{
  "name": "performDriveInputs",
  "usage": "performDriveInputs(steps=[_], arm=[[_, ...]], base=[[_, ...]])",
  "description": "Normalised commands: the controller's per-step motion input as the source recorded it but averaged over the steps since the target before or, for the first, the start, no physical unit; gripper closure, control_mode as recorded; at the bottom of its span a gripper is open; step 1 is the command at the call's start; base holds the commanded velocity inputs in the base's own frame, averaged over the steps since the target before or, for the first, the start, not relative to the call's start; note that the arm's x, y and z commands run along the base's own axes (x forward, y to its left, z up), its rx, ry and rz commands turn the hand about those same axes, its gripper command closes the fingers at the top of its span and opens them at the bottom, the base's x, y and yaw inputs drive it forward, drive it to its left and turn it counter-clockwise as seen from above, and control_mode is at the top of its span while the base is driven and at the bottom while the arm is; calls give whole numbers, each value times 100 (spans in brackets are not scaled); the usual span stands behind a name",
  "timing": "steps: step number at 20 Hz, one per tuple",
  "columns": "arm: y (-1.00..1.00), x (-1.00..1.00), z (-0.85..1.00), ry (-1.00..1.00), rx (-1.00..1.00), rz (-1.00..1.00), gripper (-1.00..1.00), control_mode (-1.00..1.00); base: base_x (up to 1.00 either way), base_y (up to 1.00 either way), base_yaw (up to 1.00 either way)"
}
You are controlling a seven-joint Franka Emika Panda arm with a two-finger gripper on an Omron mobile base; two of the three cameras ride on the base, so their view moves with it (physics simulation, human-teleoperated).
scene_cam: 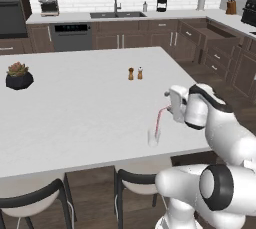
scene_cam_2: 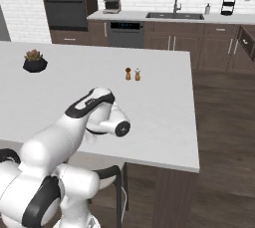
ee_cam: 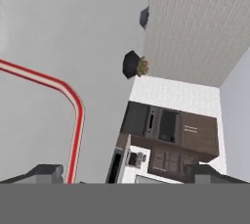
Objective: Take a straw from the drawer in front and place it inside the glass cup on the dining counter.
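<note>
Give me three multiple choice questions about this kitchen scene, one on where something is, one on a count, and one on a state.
1. Where does the straw stand?
A. in the glass cup
B. in the sink
C. flat by the plant

2. How many shakers stand on the dining counter?
A. one
B. two
C. four

3. How is the tool set?
A. shut on the straw
C. shut on a shaker
B. open

Answers: 1 A, its lower end sits in the cup near the counter's edge. 2 B, one brown and one white stand side by side. 3 B, the fingertips stand wide apart in the hand view.
</note>
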Motion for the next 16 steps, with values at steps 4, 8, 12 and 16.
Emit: performDriveInputs(steps=[4,8,12,16], arm=[[27,-6,-53,0,-21,0,-100,-100],[19,17,-56,0,-17,0,-100,-100],[4,5,-34,8,-14,0,-100,-100],[3,-10,-15,25,-12,0,-100,-100]], base=[[0,0,0],[0,0,0],[0,0,0],[0,0,0]])
